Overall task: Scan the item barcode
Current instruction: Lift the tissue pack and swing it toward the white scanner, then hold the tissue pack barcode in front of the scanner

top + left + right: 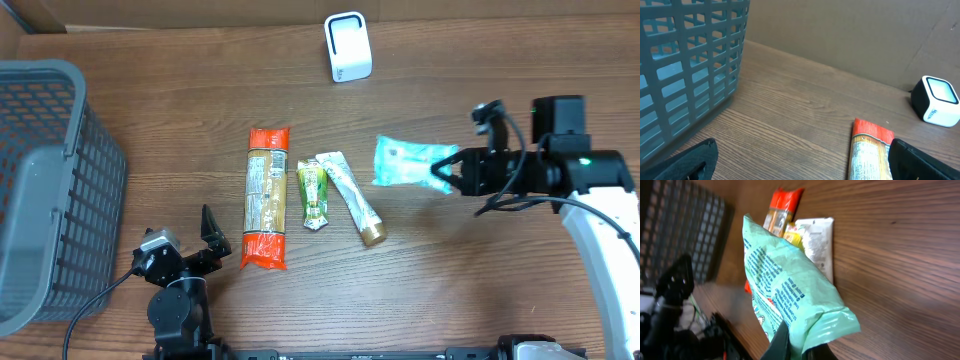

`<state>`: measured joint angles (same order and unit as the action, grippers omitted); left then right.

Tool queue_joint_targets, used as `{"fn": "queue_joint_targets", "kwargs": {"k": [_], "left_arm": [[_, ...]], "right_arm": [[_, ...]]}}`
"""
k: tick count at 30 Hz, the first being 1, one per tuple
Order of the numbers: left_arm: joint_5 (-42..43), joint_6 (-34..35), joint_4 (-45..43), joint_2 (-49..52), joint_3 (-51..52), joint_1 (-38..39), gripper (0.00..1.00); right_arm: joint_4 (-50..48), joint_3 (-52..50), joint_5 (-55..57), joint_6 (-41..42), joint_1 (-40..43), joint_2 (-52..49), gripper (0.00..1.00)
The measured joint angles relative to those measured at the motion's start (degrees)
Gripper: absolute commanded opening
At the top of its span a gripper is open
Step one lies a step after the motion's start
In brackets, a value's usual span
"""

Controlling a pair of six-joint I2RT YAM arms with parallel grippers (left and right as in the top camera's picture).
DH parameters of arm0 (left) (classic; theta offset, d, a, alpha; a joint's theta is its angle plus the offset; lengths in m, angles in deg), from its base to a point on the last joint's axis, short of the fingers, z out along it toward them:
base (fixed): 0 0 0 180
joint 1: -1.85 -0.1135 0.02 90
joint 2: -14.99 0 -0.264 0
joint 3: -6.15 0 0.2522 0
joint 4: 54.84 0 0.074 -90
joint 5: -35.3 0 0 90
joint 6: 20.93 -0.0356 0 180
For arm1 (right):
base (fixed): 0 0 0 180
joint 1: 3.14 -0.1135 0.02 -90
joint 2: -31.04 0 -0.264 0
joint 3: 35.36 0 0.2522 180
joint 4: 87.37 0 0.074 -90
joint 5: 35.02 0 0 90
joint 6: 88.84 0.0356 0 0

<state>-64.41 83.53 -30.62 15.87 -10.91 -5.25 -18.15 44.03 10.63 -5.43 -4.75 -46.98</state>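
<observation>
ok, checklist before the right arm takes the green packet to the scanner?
1. Grip: right gripper shut on green packet: ok.
2. Clearance: green packet apart from the white tube: ok.
3. Target: scanner upright, bare table between it and the packet: ok.
4. Barcode side facing the scanner: cannot tell.
5. Other arm: left gripper open, holding nothing, far from that path: ok.

You see soft even light, sheen on the pouch (787, 292) in the right claw (441, 171), haze beyond it, left claw's (183, 243) fingers (685, 161) blurred.
</observation>
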Motion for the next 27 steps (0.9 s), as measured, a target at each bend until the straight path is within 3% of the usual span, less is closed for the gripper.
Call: {"fn": "queue_joint_targets", "kwargs": {"k": [10,16,22,27], "left_arm": [[0.0,0.0,0.0,0.0,0.0,0.0,1.0],[0.0,0.0,0.0,0.0,0.0,0.0,1.0],[0.02,0.0,0.0,0.0,0.0,0.0,1.0],[0.02,0.0,0.0,-0.02,0.0,0.0,1.0]], "right_arm": [[0.09,1.77,8.26,-0.79,-10.16,-0.04,0.03],[-2.16,12.37,25.97,0.9,-16.63,-1.01,0.03],[-17.33,17.46,49.18,-0.2,-23.82,-7.26,0.04],[-35.28,17.51,61.66,-11.96,-25.49,-16.57,0.04]]}}
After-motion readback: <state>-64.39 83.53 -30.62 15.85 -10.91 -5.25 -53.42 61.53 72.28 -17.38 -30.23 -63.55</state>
